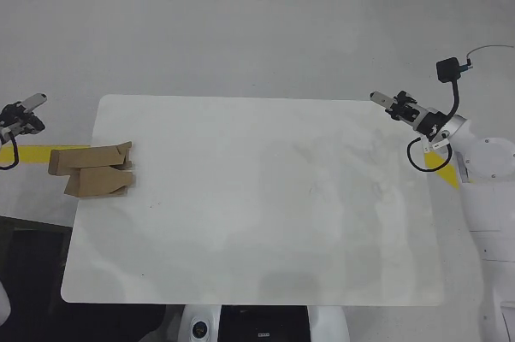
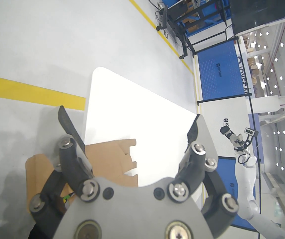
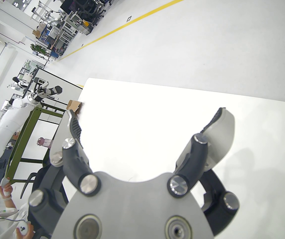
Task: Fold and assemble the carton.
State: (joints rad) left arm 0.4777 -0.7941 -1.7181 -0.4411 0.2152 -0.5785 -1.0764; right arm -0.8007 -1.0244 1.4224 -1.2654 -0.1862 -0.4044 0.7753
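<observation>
Left gripper [image 1: 35, 101]: beyond table's left edge, jaws spread, empty. Flattened cardboard carton [image 1: 93, 169]: on table [image 1: 266, 214] at left edge, partly overhanging. Likely light, panels stiff, bends at creases; overhanging edge looks easiest to pinch. Right gripper [image 1: 384, 99]: at far right corner, jaws spread, empty.

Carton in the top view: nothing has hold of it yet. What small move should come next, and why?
Probably swing the left gripper in over the carton and lower toward it. The carton lies flat and unfolded, overhanging the table edge on that arm's side. The left gripper is open and close beside it, while the right gripper, also open, sits at the far corner.
</observation>
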